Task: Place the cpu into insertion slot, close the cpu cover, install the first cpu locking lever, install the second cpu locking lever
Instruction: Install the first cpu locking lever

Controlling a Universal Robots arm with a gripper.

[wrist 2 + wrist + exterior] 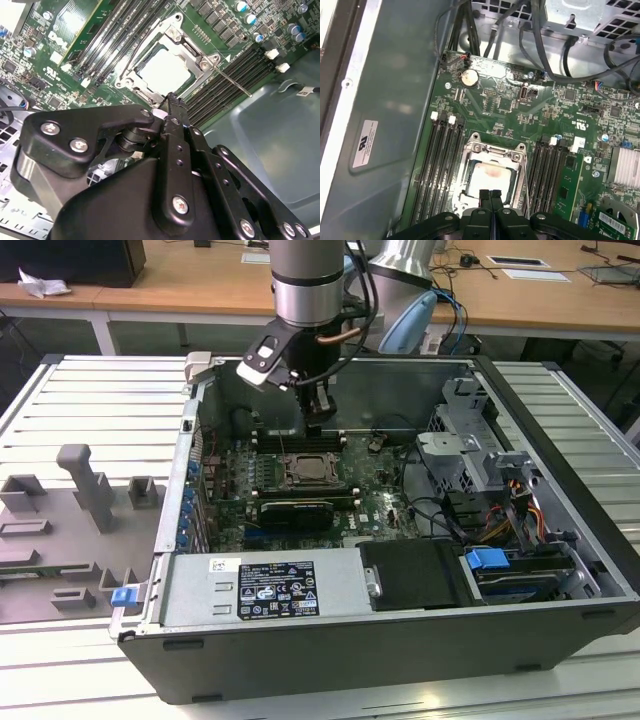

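Exterior view: the gripper (318, 426), clenched and apparently empty, hangs over the far edge of the insertion slot (289, 473). The cpu (490, 178) lies inside, under the cpu cover (495, 148).

Straight below the gripper (490, 194), whose fingertips (483, 197) sat pressed together, open air reached down to the cpu cover (495, 149), which lay flat around the cpu (487, 177). Nothing stood up there. Low memory slots (442, 165) flanked the fingers on both sides. A thin locking lever (232, 80) slanted out from the socket's corner across one bank of them. Beyond the fingers, black cables (530, 35) hung over the motherboard's far edge. The case wall (385, 100) rose past one bank, and a green expansion card (569, 192) past the other.
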